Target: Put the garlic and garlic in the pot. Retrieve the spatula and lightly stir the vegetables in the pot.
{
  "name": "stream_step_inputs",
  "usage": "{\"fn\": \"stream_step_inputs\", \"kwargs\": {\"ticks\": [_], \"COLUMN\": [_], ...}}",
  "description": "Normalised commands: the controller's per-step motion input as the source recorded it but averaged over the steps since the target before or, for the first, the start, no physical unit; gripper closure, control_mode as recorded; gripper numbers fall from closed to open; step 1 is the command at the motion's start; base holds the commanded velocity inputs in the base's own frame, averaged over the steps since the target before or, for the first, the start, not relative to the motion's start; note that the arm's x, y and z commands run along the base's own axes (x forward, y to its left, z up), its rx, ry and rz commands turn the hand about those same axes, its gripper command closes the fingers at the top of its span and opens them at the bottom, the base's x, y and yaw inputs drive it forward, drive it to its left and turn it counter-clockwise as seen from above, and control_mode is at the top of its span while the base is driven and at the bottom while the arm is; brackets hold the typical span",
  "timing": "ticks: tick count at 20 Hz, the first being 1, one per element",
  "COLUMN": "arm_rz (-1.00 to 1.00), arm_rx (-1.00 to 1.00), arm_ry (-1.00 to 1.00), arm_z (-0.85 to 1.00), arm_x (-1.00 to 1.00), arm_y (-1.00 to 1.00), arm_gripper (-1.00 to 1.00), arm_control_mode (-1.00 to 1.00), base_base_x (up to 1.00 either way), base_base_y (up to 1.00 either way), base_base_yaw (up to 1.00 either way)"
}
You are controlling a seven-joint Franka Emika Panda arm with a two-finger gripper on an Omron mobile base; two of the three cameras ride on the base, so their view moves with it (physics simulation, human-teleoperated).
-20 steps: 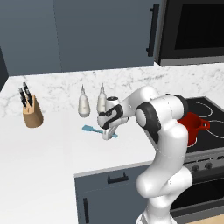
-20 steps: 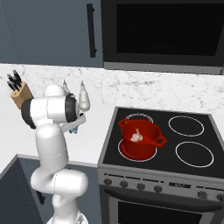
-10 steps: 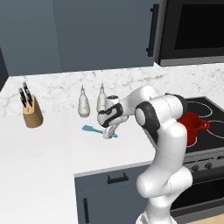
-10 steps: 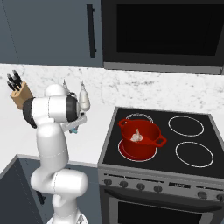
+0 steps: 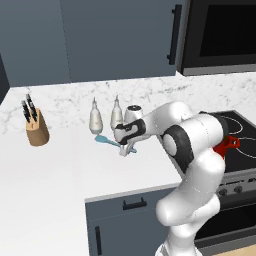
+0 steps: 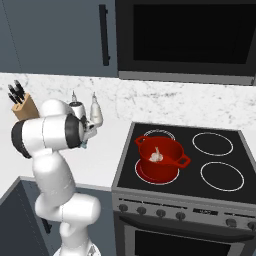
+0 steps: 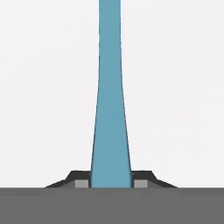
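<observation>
Reaching low over the white surface (image 5: 60, 180), your gripper (image 5: 128, 148) has its fingers (image 7: 142, 181) pressed against both sides of the spatula (image 5: 107, 141), holding its thin blue handle. In the hand view the handle (image 7: 110, 109) runs straight up from between the two dark tips, widening toward the camera, with pale surface on either side. From the left base view you see the light-blue blade end slightly above the surface just in front of two pale bottles (image 5: 96, 118), and the handle running into the gripper. A knife block (image 5: 37, 129) stands well apart to the left, near the marble backsplash.

On the stove (image 6: 215, 165), the red pot (image 6: 160, 159) sits on the front left burner, well apart from the gripper. One garlic (image 6: 157, 155) shows pale inside it; whether a second bulb lies beside it you cannot tell from this view. From the right base view the arm's white body blocks most of the gripper, with only a sliver of blue showing beside the bottles.
</observation>
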Motion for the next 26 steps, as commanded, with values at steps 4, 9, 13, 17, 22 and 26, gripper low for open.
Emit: {"fn": "stream_step_inputs", "kwargs": {"ticks": [4, 9, 13, 17, 22, 26], "arm_rz": [0.0, 0.0, 0.0, 0.0, 0.0, -0.05], "arm_rx": [0.02, -0.01, -0.01, 0.0, 0.0, -0.11], "arm_ry": [-0.07, -0.01, -0.03, -0.05, -0.13, -0.1], "arm_z": [0.8, 0.72, 0.77, 0.92, 0.62, 0.26], "arm_x": [-0.64, -0.81, -0.8, -0.82, -0.82, -0.48], "arm_y": [-0.11, -0.06, -0.05, -0.21, -0.34, -0.42], "arm_gripper": [1.0, 1.0, 1.0, 1.0, 1.0, 1.0], "arm_control_mode": [-1.0, -1.0, -1.0, -1.0, -1.0, -1.0], "base_base_x": [0.0, 0.0, 0.0, 0.0, 0.0, 0.0], "base_base_y": [0.0, 0.0, 0.0, 0.0, 0.0, 0.0], "base_base_yaw": [0.0, 0.0, 0.0, 0.0, 0.0, 0.0]}}
